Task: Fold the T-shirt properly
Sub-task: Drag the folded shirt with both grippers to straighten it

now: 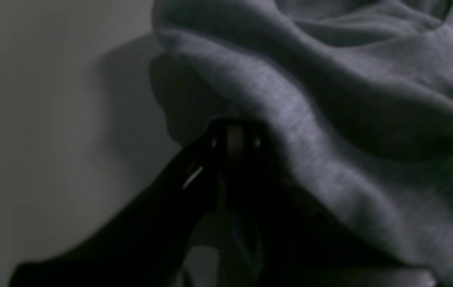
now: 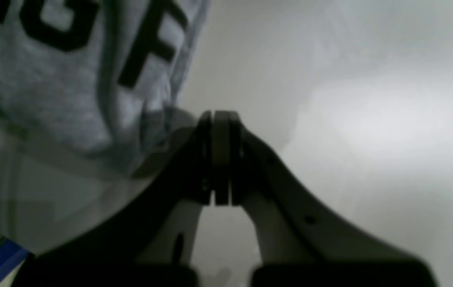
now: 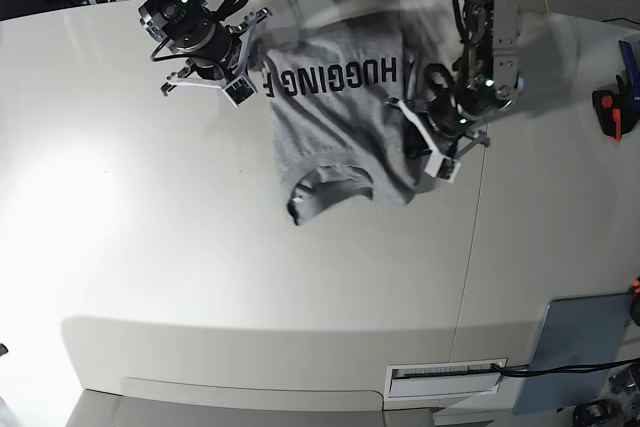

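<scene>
T-shirt (image 3: 335, 127) hangs upper centre of the base view, between right gripper (image 3: 243, 69) and left gripper (image 3: 428, 137), the left pinched closed at its edge, the right closed just beside it, collar lowest.

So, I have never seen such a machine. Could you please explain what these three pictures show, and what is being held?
This is a robot with two arms at a white table. The wide picture looks down on the whole table. The other two come from small cameras on the wrists, looking along each claw.

On the table is a grey T-shirt with black letters. The left gripper, on the right of the wide picture, is closed at the edge of the cloth and seems to pinch it, though that picture is dark. The right gripper is closed right beside the printed edge; whether it holds cloth is unclear. A red-and-black tool lies at the far right.
</scene>
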You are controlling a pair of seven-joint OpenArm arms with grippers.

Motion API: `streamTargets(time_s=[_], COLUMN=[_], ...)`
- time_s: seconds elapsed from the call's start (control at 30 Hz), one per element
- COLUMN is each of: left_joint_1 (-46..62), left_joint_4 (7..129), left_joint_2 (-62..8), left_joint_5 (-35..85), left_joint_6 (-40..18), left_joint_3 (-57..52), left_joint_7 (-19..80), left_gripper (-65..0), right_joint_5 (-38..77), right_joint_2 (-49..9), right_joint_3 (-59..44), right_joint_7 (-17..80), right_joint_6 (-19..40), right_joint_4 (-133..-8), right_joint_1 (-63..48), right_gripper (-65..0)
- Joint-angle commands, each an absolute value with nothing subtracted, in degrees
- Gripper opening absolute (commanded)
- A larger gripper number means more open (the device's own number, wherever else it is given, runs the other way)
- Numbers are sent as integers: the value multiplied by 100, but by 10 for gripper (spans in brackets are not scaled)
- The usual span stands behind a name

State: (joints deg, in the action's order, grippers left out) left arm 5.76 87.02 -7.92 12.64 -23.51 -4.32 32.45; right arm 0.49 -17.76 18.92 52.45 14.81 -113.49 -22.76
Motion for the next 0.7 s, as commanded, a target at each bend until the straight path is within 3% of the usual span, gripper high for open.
streamTargets(time_s=[0.0,0.37,0.57,0.67], left_joint_1=[462,158,176,213], left_joint_4=[8759,9035,9421,9618], left_joint_2=[-764,-814,-814,-812], left_joint_5=[1326,1260,1413,1997], left_joint_6=[-2379,-2377,-2381,-2764], left_joint_3=[-327,-349,-932,-1068], left_joint_7=[3142,3227,3743,4012], left_gripper=[-616,-616,-616,-616], right_joint_5=[60,-235,-773,-1059], right_joint_2=[-1796,-1811,-1811,-1811], right_joint_3=[1881,1863,1863,1863], right_joint_7=[5151,5192,5170,5122], right_joint_6=[1472,1428,847,556], right_joint_4=[-11476,-11476,-11476,-11476], right_joint_1=[-2298,-2283,-2191,-1979], right_gripper=[-650,-650,-650,-650])
